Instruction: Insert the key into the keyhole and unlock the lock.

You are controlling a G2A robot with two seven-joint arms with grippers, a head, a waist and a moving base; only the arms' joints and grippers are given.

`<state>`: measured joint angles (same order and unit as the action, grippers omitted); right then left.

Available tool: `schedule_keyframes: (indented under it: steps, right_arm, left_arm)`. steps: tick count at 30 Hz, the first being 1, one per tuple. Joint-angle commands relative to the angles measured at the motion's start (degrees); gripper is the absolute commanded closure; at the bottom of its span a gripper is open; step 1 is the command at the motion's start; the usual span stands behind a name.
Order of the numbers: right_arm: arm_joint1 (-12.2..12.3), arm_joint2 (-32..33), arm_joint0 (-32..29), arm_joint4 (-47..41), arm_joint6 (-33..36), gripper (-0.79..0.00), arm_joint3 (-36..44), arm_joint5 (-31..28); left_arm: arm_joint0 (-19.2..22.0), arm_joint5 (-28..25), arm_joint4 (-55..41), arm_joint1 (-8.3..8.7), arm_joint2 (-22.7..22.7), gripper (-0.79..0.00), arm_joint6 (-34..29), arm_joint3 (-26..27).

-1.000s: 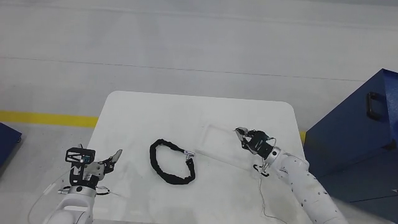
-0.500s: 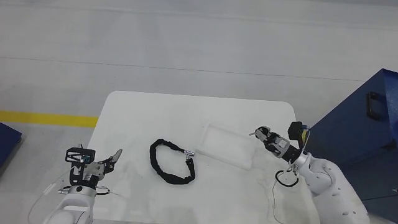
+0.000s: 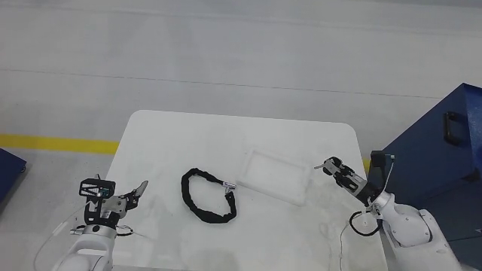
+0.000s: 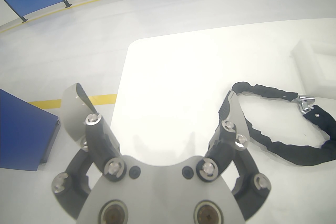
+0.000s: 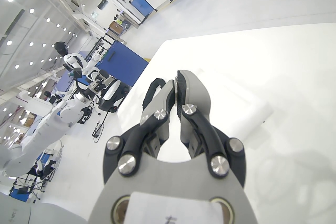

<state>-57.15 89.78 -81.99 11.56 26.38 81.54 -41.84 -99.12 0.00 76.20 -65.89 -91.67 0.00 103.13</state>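
A black sleeved chain lock lies in a loop on the white table, its metal lock end facing a white tray. In the left wrist view the chain lock and its metal end lie just beyond one finger. My left gripper sits open and empty at the table's front left. My right gripper hovers near the table's right edge, past the tray, shut on a thin metal sliver, apparently the key.
A blue cabinet stands close beside the table's right edge, and another blue box is on the floor at the left. Bare tabletop stretches behind the chain and tray.
My right gripper has pulled away from the tray towards the table's right edge, staying shut. The left arm and the chain lock have not moved.
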Motion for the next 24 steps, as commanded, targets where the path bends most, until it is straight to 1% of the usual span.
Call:
schedule_keyframes:
  steps: [1,3,4,5,7,11,15,18,21,24]
  right_arm:
    - [-0.19,-0.72,-0.47,-2.74,-0.14,0.0,-0.25,1.04]
    - [-0.2,-1.23,-0.41,-6.8,2.15,0.0,-1.0,2.21]
    - [-0.32,-1.62,-0.67,-12.6,3.39,0.0,-1.83,2.2]
    - [-0.33,-1.77,-0.72,-15.46,4.63,0.0,-2.07,2.12]
    - [-0.21,-1.54,-0.98,-23.63,8.86,0.0,-2.95,1.14]
    - [-0.02,-0.76,-2.08,-40.96,17.75,0.0,-4.0,2.02]
    - [0.18,0.88,-3.74,-53.09,25.65,0.0,-4.33,2.84]
    - [0.18,2.06,-5.07,-59.57,29.86,0.0,-4.69,3.2]
    - [0.21,3.17,-5.86,-61.9,32.19,0.0,-5.26,3.18]
    - [0.2,3.75,-6.13,-62.15,33.3,0.0,-5.37,2.69]
  left_arm:
    - [0.0,0.0,0.0,0.0,0.0,-0.785,0.0,0.0]
    - [0.0,0.0,0.0,0.0,0.0,-0.785,0.0,0.0]
    - [0.0,0.0,0.0,0.0,0.0,-0.785,0.0,0.0]
    - [0.0,0.0,0.0,0.0,0.0,-0.785,0.0,0.0]
    - [0.0,0.0,0.0,0.0,0.0,-0.785,0.0,0.0]
    - [0.0,0.0,0.0,0.0,0.0,-0.785,0.0,0.0]
    - [0.0,0.0,0.0,0.0,0.0,-0.785,0.0,0.0]
    - [0.0,0.0,0.0,0.0,0.0,-0.785,0.0,0.0]
    - [0.0,0.0,0.0,0.0,0.0,-0.785,0.0,0.0]
    - [0.0,0.0,0.0,0.0,0.0,-0.785,0.0,0.0]
